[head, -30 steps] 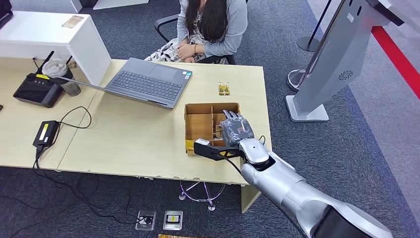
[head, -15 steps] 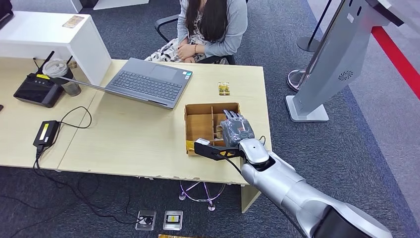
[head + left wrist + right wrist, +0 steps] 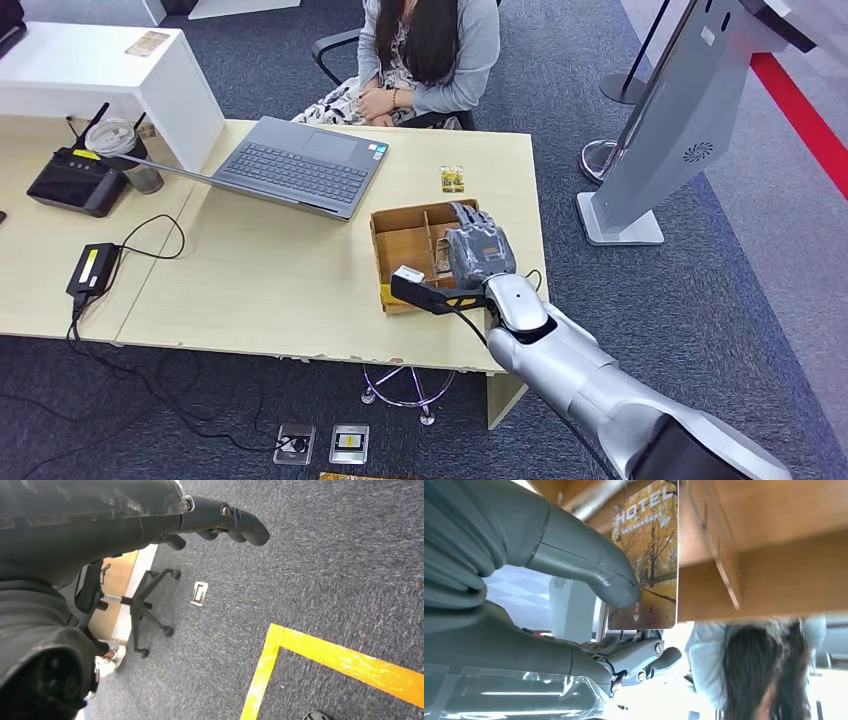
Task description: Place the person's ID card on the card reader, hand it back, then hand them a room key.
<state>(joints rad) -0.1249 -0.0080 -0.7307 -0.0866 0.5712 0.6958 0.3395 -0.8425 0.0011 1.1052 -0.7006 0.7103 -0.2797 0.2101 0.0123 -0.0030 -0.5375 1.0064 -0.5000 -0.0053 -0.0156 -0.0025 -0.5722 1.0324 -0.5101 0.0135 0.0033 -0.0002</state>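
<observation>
Room key (image 3: 645, 555): a card printed with autumn trees and the word HOTEL, standing on edge in the cardboard box; in the right wrist view the thumb presses its printed face while darker fingers lie behind it. Its far end is cut off by the picture's edge.
Right hand (image 3: 478, 252): reaches into the right part of the box from the robot's side, thumb (image 3: 589, 562) and fingers pinching the card; from the head view the hand's back covers the card, so the grip cannot be made out there.
Cardboard box (image 3: 400, 245): open-topped with wooden-looking dividers, near the desk's right front corner; which compartment the card stands in cannot be told, since the hand hides that part.
Small card (image 3: 452, 178): lies flat on the desk beyond the box, toward the person; its print is too small to read.
Desk (image 3: 270, 280): pale wood, carrying an open laptop (image 3: 297, 165), with a dark device (image 3: 75, 180) and a plastic cup (image 3: 125, 150) further left.
Person (image 3: 425, 60): seated behind the desk, hands in lap, head cut off by the frame.
Left hand (image 3: 220, 522): hangs over grey carpet with curved dark fingers holding nothing; much of it is hidden, so how far it is closed cannot be told.
Floor (image 3: 325, 555): carpet with yellow tape (image 3: 320, 655) and an office chair base (image 3: 145, 610).
</observation>
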